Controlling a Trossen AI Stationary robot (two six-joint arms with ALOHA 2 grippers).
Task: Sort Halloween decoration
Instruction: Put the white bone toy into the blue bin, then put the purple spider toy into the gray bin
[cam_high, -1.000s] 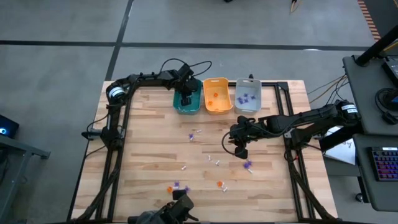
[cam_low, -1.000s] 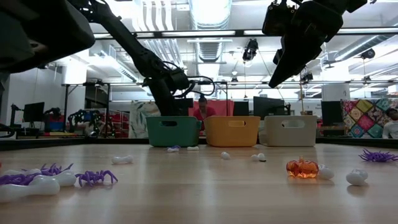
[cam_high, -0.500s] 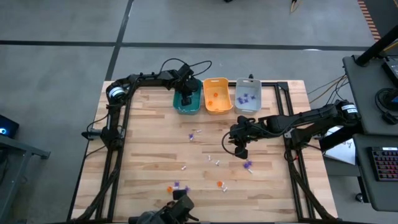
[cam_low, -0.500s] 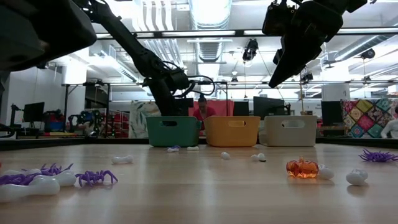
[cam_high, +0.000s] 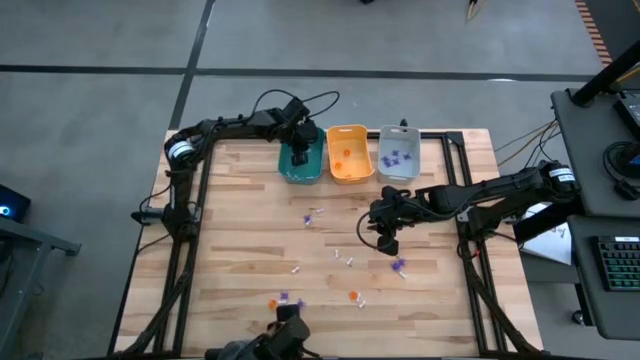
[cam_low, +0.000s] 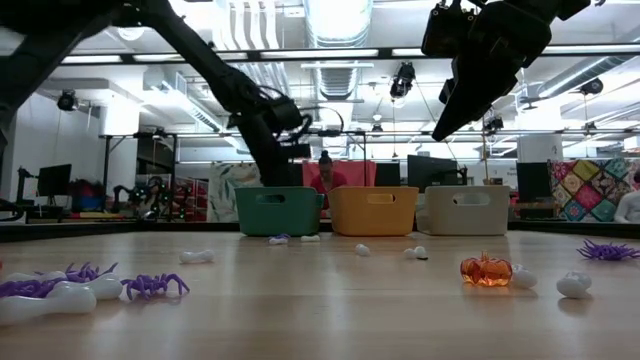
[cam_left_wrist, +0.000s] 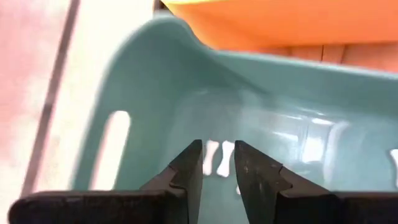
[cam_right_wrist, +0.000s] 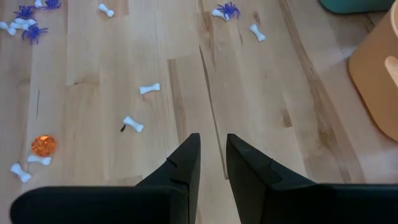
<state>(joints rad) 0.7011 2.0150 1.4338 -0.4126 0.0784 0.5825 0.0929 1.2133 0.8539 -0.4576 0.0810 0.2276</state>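
Halloween decoration lies scattered on the wooden table: white bones (cam_right_wrist: 149, 88), purple spiders (cam_right_wrist: 227, 10) and an orange pumpkin (cam_right_wrist: 43, 145). Three bins stand in a row at the far edge: teal (cam_high: 312, 172), orange (cam_high: 349, 153) and grey (cam_high: 398, 153). My left gripper (cam_left_wrist: 218, 163) hangs open over the teal bin's far end, pointing steeply down, with nothing between its fingers. White bones (cam_left_wrist: 226, 157) lie on the bin's floor below it. My right gripper (cam_right_wrist: 212, 155) hovers open above the table's middle right, holding nothing.
More trinkets lie toward the near edge: a purple spider (cam_high: 398, 265), an orange pumpkin (cam_high: 352, 295) and a purple and orange cluster (cam_high: 285, 298). Orange pieces lie in the orange bin and purple ones in the grey bin. Bare wood stretches across the table's left third.
My left gripper has risen a little above the teal bin, staying over its far end. My right gripper has kept still.
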